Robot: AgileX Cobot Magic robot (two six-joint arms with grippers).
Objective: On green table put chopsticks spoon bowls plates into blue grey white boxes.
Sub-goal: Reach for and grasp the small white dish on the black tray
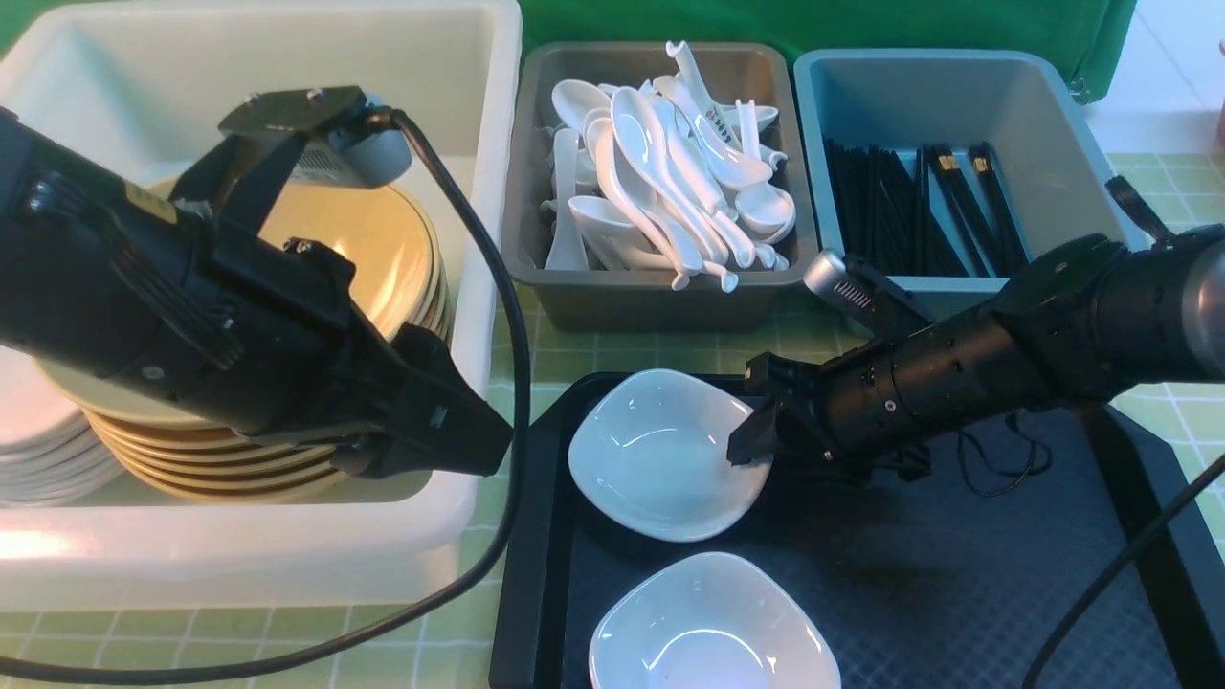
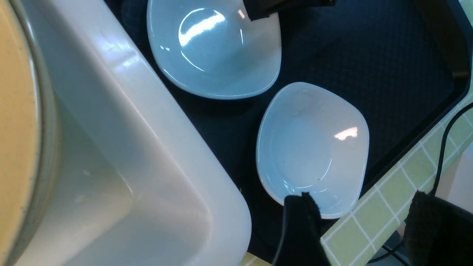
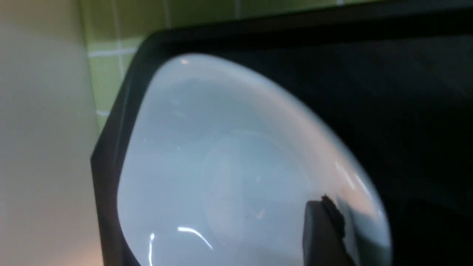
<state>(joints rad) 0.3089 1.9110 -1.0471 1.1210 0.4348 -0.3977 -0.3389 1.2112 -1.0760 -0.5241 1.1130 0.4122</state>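
Observation:
Two white plates sit on a black tray; the far plate (image 1: 656,455) and the near plate (image 1: 713,627) also show in the left wrist view (image 2: 214,48) (image 2: 312,147). My right gripper (image 1: 753,435) straddles the far plate's right rim (image 3: 354,221); one finger (image 3: 321,232) lies inside the plate and the other is hidden outside the rim. My left gripper (image 1: 478,445) is open and empty (image 2: 364,216), over the corner of the white box (image 1: 287,560). Beige plates (image 1: 383,249) are stacked in that box. Spoons (image 1: 660,182) fill the grey box (image 1: 651,301). Chopsticks (image 1: 909,206) lie in the blue-grey box (image 1: 1053,124).
The black tray (image 1: 957,574) lies on the green table (image 1: 670,349), in front of the two small boxes. A stack of white plates (image 1: 43,450) sits in the white box's left part. My left arm's cable (image 1: 512,383) hangs between the white box and the tray.

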